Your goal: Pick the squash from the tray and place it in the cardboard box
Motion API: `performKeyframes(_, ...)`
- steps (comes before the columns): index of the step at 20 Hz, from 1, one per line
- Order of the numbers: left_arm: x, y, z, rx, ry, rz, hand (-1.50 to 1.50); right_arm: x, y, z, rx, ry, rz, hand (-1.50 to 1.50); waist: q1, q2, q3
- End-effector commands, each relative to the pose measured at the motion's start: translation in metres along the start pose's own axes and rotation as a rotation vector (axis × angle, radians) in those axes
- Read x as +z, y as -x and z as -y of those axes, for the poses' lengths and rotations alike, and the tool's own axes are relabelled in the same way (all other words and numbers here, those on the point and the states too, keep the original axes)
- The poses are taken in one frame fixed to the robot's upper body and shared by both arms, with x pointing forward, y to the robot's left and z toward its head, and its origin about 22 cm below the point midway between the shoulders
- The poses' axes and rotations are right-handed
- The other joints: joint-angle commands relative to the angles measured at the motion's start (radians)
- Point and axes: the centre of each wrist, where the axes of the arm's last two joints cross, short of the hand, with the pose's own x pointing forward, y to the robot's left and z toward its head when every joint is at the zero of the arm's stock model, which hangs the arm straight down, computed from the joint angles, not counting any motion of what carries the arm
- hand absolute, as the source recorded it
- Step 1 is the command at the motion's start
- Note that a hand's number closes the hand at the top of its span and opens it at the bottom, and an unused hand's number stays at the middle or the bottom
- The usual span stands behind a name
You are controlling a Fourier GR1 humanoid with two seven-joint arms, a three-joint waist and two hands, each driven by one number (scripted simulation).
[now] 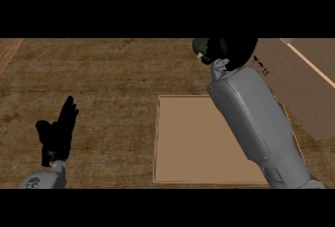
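Your right hand (226, 49), at the top centre of the frame, curls its fingers round the dark green squash (200, 45), mostly hidden by the hand. The tray is visible. Your left hand (57, 133) rests at lower left, fingers straight. Release before you come back over the box and the squash lands on the counter (98, 80).

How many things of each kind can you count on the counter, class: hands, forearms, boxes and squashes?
Hands: 2, left hand, right hand
Forearms: 2
Box: 1
Squash: 1, mostly hidden under the right hand
Total: 6
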Motion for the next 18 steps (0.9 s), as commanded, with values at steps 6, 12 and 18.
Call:
performKeyframes(6,-0.003,0.001,0.0,-0.003,0.006,0.005,0.0,-0.033,0.019,0.076,0.07,0.135,-0.179,1.5,0.0,0.005,0.0)
performKeyframes(12,0.001,0.003,-0.017,-0.012,-0.012,0.004,0.0,-0.058,0.071,0.098,0.018,0.236,-0.187,1.5,0.004,0.006,0.0)
performKeyframes(18,-0.006,-0.012,-0.005,0.009,0.005,0.0,0.0,-0.102,0.133,0.088,-0.002,0.242,-0.208,1.5,0.009,0.009,0.001)
